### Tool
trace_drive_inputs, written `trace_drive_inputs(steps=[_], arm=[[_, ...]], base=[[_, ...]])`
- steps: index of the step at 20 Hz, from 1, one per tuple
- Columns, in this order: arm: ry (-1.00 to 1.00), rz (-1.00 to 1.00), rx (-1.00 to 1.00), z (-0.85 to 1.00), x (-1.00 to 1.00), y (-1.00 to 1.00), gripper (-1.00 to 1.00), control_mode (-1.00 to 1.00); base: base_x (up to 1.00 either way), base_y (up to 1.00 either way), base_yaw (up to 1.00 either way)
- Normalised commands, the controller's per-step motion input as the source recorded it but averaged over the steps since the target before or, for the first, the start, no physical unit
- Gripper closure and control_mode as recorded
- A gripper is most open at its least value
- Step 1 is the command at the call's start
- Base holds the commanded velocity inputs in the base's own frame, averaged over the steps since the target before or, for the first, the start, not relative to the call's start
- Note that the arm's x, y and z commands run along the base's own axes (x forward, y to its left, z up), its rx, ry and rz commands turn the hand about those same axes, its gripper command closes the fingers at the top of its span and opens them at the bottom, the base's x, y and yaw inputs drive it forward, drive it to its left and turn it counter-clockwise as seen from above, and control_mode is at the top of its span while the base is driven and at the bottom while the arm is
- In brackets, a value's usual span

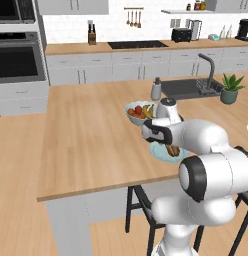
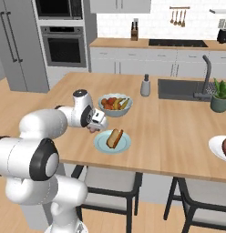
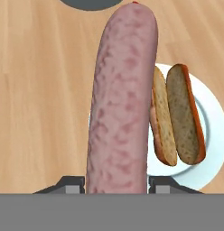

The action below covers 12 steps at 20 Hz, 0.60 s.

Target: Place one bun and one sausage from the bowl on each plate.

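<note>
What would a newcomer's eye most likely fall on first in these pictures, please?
Probably the pale pink sausage held in the gripper, looming large in the hand view. Below it, a split bun lies on the pale teal plate near the counter's front edge, with the fruit bowl just behind.

A kitchen is shown. A sink (image 1: 188, 89) with a tap (image 1: 208, 70) is set in the wooden counter (image 1: 91, 145). An oven (image 2: 64, 45), a stove top (image 1: 137, 44) and cupboards (image 1: 128, 67) are seen behind.
</note>
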Motion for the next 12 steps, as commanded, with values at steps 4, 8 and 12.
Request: trace_drive_inputs(steps=[4, 8, 12], arm=[[0.0, 0.0, 0.0, -0.31, 0.0, 0.0, 1.0, -1.0], [0.0, 0.0, 0.0, -0.35, 0.0, 0.0, 1.0, -1.0], [0.0, 0.0, 0.0, -0.21, 0.0, 0.0, 1.0, -1.0]], base=[[0.0, 0.0, 0.0], [0.0, 0.0, 0.0], [0.0, 0.0, 0.0]])
